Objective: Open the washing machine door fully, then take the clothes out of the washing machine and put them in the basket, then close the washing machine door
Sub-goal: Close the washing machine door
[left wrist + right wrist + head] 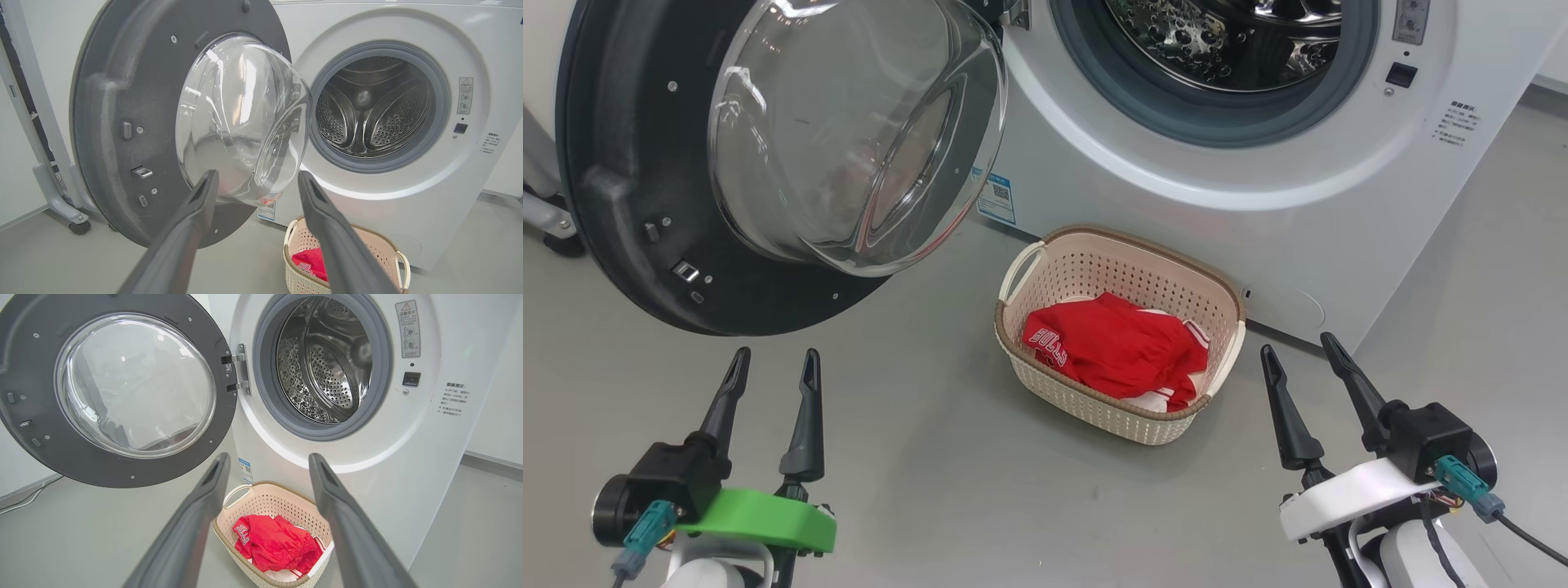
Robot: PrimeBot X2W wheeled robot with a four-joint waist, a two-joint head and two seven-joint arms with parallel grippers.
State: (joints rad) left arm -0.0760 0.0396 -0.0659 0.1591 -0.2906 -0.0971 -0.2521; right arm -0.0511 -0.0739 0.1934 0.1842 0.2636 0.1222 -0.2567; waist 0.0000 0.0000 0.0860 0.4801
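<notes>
The washing machine door (pixel 629 180) (pixel 122 122) (pixel 36 428) stands swung wide to the left, its glass bowl bulging toward me. The washing machine (pixel 1160 188) (pixel 408 196) (pixel 408 457) shows a bare steel drum behind the grey ring. On the floor in front of it sits the basket (pixel 1094 261) (pixel 384 249) (pixel 265 498), with the red clothes (pixel 1123 343) (pixel 310 261) (pixel 273 543) bearing "BULLS" lying inside over white fabric. My left gripper (pixel 774 359) (pixel 255 179) hangs open below the door, empty. My right gripper (pixel 1300 347) (pixel 267 459) is open right of the basket, empty.
A pale metal leg on a caster (pixel 61 200) stands left of the door. A white wall and its skirting (pixel 494 457) run to the right of the machine. Grey floor (pixel 947 490) stretches between my grippers and the basket.
</notes>
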